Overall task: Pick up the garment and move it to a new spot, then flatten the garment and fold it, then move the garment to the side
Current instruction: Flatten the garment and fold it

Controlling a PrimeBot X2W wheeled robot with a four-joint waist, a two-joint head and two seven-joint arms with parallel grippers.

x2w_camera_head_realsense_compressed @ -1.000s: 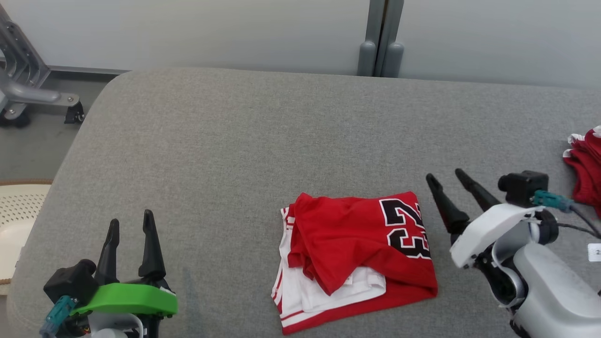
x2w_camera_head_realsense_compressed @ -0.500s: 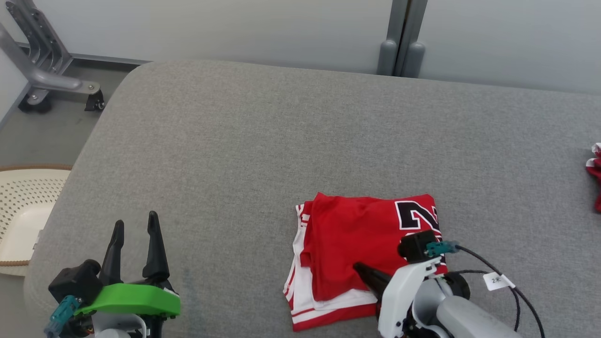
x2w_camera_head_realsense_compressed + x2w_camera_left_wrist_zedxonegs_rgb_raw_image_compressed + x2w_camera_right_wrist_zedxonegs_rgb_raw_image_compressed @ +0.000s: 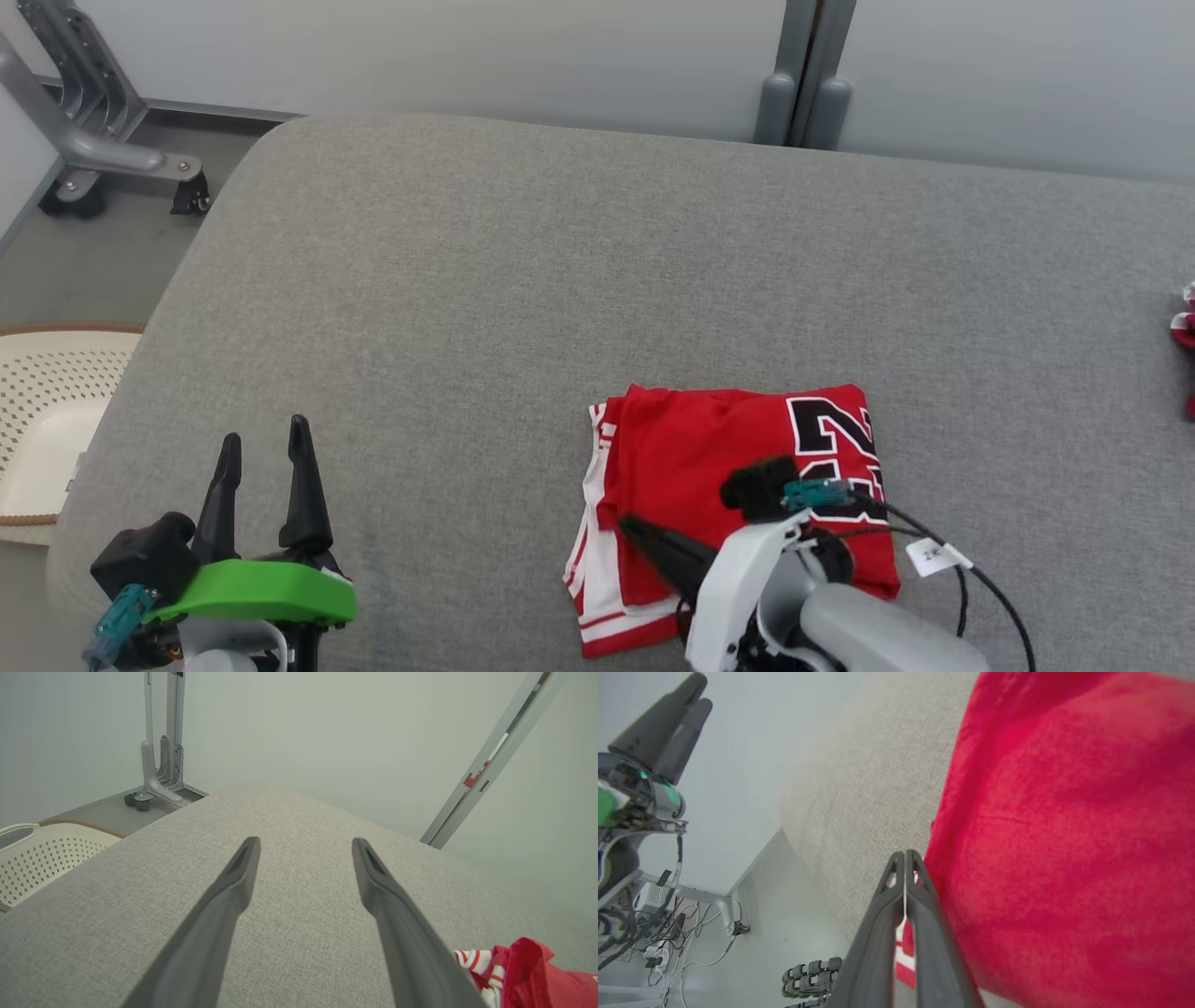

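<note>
A red garment (image 3: 709, 448) with white trim and a black number lies folded on the grey padded table (image 3: 467, 280), near its front edge. My right gripper (image 3: 630, 525) is shut and lies low across the garment's front left part, pointing left. In the right wrist view the closed tips (image 3: 904, 854) rest at the edge of the red cloth (image 3: 1064, 835), and no cloth shows between them. My left gripper (image 3: 263, 431) stands open at the lower left above bare table, well apart from the garment. The left wrist view has its fingers (image 3: 306, 842) spread, with the garment (image 3: 528, 961) at the lower right.
A cream perforated basket (image 3: 37, 411) sits on the floor left of the table. A grey metal frame on casters (image 3: 93, 159) stands at the back left. More red cloth (image 3: 1184, 327) lies at the table's right edge. A grey post (image 3: 794, 93) rises behind.
My right gripper has shut and swung from the garment's right side across its front, now pointing left. The camera has also shifted. The left arm has stayed put.
</note>
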